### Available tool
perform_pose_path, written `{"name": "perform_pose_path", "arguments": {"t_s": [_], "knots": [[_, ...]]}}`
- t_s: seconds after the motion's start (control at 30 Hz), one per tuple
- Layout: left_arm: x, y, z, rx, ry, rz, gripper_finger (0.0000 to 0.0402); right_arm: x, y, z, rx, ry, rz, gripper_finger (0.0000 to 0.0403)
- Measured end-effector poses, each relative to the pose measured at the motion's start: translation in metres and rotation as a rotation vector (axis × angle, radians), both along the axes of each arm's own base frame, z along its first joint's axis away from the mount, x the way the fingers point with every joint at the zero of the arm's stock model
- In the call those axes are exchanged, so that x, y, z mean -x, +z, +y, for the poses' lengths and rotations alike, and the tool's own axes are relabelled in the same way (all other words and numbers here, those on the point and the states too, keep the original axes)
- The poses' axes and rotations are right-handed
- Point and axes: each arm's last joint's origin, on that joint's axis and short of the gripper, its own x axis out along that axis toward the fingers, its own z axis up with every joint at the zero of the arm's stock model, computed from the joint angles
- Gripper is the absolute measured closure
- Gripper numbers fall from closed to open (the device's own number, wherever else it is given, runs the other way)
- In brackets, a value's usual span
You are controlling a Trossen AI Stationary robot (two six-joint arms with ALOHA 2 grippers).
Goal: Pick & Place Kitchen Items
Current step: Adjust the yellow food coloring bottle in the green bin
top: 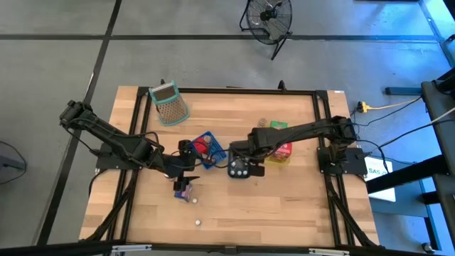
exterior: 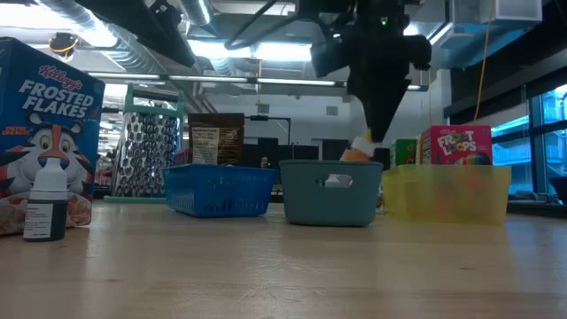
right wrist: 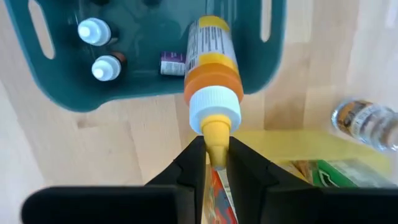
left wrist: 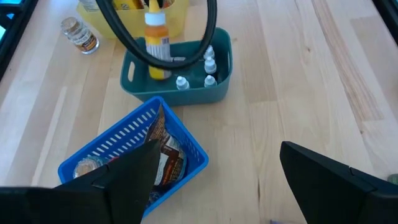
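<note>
Right tool (right wrist: 210, 163) pinches the yellow bottle (right wrist: 210, 62) by its nozzle above the teal tray (right wrist: 273, 56).
We should lift it clear of the small bottles (right wrist: 93, 32) before letting go; left tool (left wrist: 217, 180) waits wide beside the blue basket (left wrist: 134, 134).

Even, bright light w/ soft shadows on the pale wooden tabletop (top: 284, 206); blue cast top right in high view. Low view: ceiling strip lights (exterior: 239, 49) glare, room behind soft. Dark left gripper fingers (left wrist: 124, 180) blurred close up.
</note>
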Motion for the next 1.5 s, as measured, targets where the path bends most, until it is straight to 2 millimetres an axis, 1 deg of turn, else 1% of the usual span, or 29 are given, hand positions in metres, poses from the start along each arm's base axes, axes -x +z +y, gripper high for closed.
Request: {"name": "perform_pose_path", "arguments": {"t_s": [0.1,0.3,0.57,1.03,1.5], "knots": [[0.0,0.0,-0.001,0.0,-0.002,0.001,0.0073,0.001,0.008,0.0,0.003,-0.011,0.015,0.0344],[0.002,0.0,-0.005,0.0,-0.022,0.0,0.0073,0.0,0.014,-0.001,0.002,-0.013,0.012,0.0344],[0.004,0.0,-0.01,0.0,-0.042,0.001,0.0073,-0.002,0.014,-0.013,-0.005,-0.036,0.006,0.0344],[0.004,0.0,-0.009,-0.006,-0.047,0.001,0.0073,-0.002,0.014,-0.03,-0.114,-0.092,0.022,0.0344],[0.004,0.0,-0.009,-0.014,-0.054,0.002,0.0073,0.008,0.015,-0.032,-0.106,-0.171,0.12,0.0344]]}}
